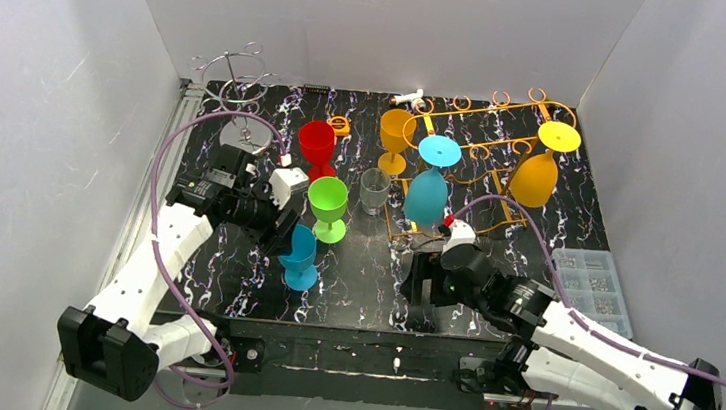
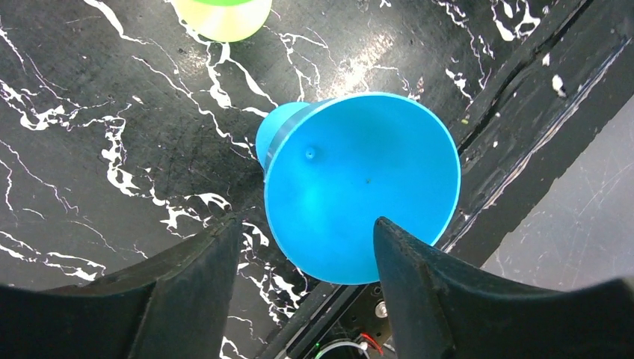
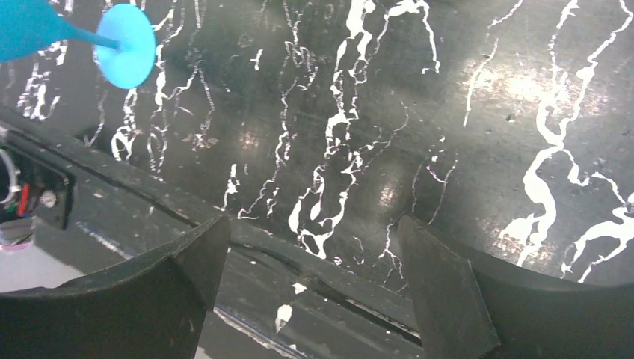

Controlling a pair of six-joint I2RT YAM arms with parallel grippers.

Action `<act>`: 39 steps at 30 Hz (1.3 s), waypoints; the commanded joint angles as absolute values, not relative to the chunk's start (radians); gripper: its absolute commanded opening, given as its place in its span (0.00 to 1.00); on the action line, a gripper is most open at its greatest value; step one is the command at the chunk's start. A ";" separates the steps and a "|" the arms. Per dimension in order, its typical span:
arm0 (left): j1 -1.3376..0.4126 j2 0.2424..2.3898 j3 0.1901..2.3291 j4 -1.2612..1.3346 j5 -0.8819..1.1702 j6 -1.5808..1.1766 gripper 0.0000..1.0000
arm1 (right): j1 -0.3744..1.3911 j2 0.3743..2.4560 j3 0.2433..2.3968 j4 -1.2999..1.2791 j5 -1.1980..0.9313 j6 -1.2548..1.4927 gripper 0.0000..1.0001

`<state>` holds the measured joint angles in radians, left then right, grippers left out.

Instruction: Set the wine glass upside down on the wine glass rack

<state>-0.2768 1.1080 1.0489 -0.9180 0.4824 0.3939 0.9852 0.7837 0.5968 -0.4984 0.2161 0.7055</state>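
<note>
A blue wine glass [image 1: 302, 255] stands on the black marbled table, left of centre near the front. My left gripper [image 1: 282, 223] is right beside it on its left. In the left wrist view I look down into the glass's bowl [image 2: 359, 187]. My left gripper [image 2: 306, 232] is open. One finger crosses in front of the bowl's rim and the other stands clear of it. The orange wire wine glass rack [image 1: 490, 149] stands at the back right. My right gripper [image 1: 422, 276] hangs open and empty over the table's front edge [image 3: 314, 239]. The blue glass's foot [image 3: 125, 46] shows in the right wrist view.
A blue glass [image 1: 428, 186] and an orange glass [image 1: 538, 172] hang upside down at the rack. An orange glass [image 1: 396, 133], a red one [image 1: 316, 145], a green one [image 1: 328, 207] and a clear tumbler [image 1: 374, 191] stand upright. A silver rack [image 1: 236, 77] is back left; a parts box [image 1: 588, 277] lies right.
</note>
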 commanded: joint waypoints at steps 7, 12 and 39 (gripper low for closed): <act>-0.274 1.082 1.005 -0.887 0.577 0.439 0.21 | 1.044 0.635 0.704 -0.613 0.504 0.776 0.82; -0.274 1.049 1.077 -0.914 0.621 0.427 0.00 | 1.044 0.653 0.730 -0.605 0.476 0.780 0.84; -0.275 0.587 1.332 -0.119 0.560 0.992 0.00 | 1.151 1.113 1.347 0.081 0.138 0.820 0.98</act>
<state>-0.2768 0.5900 1.4002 -0.4446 0.5812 0.8497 1.0809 1.0351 1.2350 -0.1543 0.1680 0.8169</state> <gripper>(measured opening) 0.015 0.983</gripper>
